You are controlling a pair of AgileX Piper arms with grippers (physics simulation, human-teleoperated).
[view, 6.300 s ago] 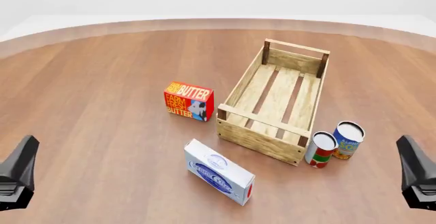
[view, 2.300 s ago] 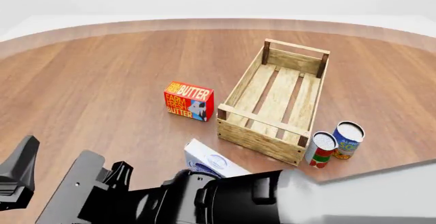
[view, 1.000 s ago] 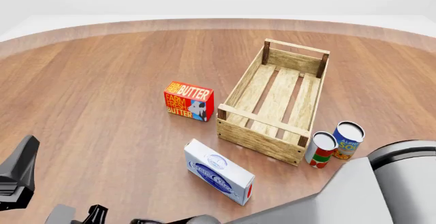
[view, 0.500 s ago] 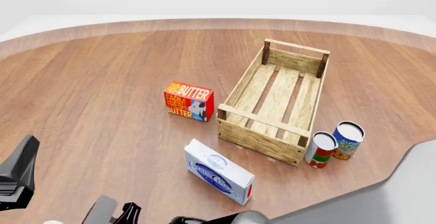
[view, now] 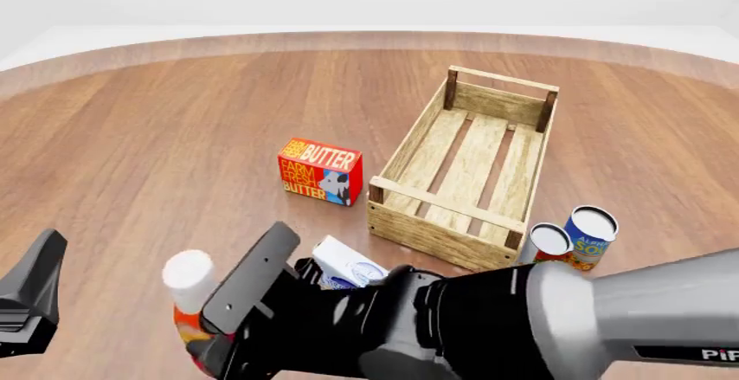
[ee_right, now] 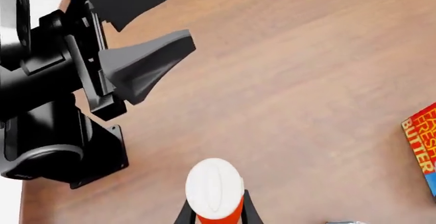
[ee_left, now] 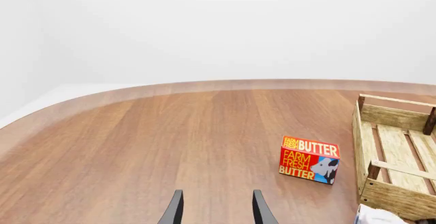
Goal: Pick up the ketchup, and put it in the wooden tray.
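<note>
The ketchup (view: 189, 278) is a red-orange bottle with a white cap, held upright at the near left of the table. My right gripper (view: 194, 338) is shut on its red body. In the right wrist view the fingers flank the bottle (ee_right: 215, 189) just below the cap, at the gripper (ee_right: 216, 215). The wooden tray (view: 437, 238) stands right of centre and holds nothing; its near end also shows in the left wrist view (ee_left: 391, 198). My left gripper (ee_left: 216, 211) is open and empty at the near left edge (view: 29, 298), and it also shows in the right wrist view (ee_right: 140, 38).
A red butter box (view: 320, 170) stands left of the tray. A white-and-blue box (view: 346, 269) is half hidden behind my right arm. A blue can (view: 591, 233) and a red-and-green can (view: 548, 241) stand by the tray's near right corner.
</note>
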